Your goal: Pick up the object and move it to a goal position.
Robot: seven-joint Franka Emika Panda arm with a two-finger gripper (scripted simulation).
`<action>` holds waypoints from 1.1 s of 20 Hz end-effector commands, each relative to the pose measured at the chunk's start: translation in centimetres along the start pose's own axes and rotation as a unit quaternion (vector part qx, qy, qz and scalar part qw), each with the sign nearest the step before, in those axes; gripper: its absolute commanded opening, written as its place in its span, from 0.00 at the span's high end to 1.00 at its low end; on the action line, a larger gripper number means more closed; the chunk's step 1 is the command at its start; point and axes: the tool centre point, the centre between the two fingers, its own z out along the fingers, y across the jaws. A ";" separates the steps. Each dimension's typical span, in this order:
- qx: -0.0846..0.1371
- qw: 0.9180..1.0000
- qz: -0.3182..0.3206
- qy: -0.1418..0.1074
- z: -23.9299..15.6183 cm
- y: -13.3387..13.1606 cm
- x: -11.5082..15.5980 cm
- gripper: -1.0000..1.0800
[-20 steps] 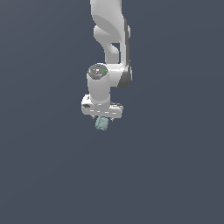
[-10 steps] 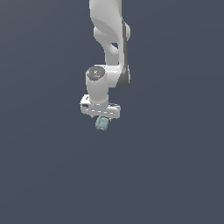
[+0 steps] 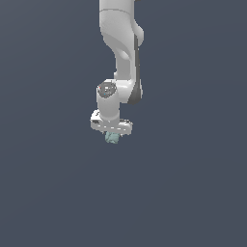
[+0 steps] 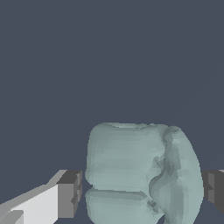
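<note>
Once the gripper [image 3: 112, 132] carries the object [image 3: 112, 139], the best plan is to move slowly and keep the squeeze firm — a jerk could shake the lump loose. The jaws look open around the object, one dark pad at each side of it in the wrist view, and a thin gap shows by one pad. The object rests just under the white gripper. It is a small, pale green-blue lump — bumpy, with folds and a crease across it.
</note>
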 end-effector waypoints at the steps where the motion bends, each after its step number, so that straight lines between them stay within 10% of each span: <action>1: 0.000 1.000 0.000 0.000 0.9 0.0 0.0 0.04; 5: 0.000 1.000 0.000 0.000 1.3 0.0 0.1 0.04; 6: 0.000 1.000 0.000 0.000 1.3 0.0 0.1 1.00; 22: 0.000 1.000 0.000 0.001 0.1 -0.8 0.1 1.00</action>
